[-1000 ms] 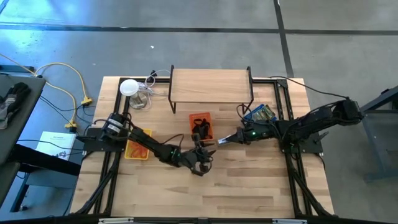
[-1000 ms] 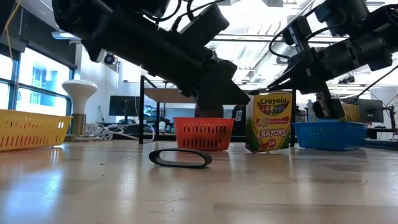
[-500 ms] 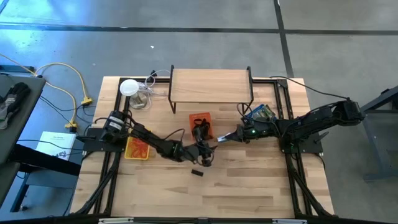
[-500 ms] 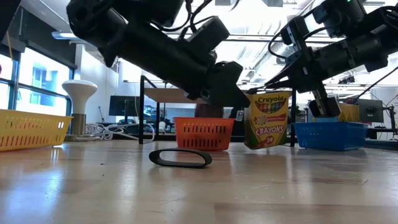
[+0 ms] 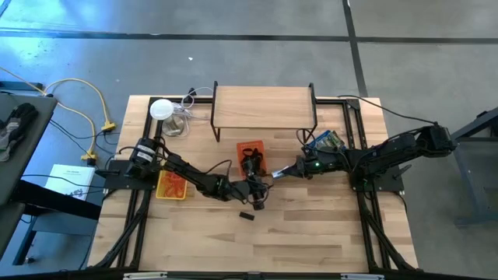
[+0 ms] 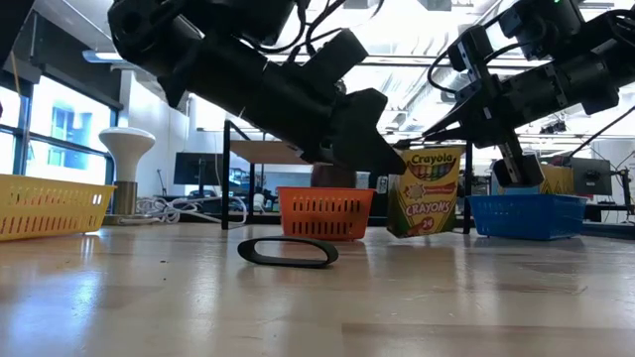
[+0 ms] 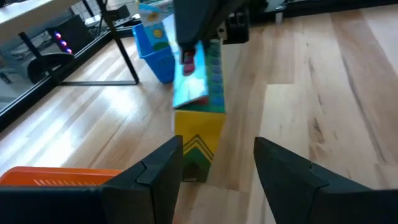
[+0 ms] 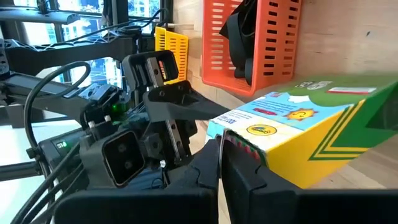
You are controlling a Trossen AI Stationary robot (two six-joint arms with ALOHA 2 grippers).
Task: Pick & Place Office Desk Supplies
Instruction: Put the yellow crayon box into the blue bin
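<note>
Both arms are dark, near black, built of jointed tubular links. The left arm (image 5: 183,177) has a silvery ribbed ring at the joint nearest the yellow tray (image 5: 171,187), and thin black cables loop along its forearm. The right arm (image 5: 373,158) shows a small green light near its wrist. The left gripper's fingers (image 7: 155,177) are flat, matte black, angular wedges. The right gripper's fingers (image 8: 205,177) are black too, pressed together.
</note>
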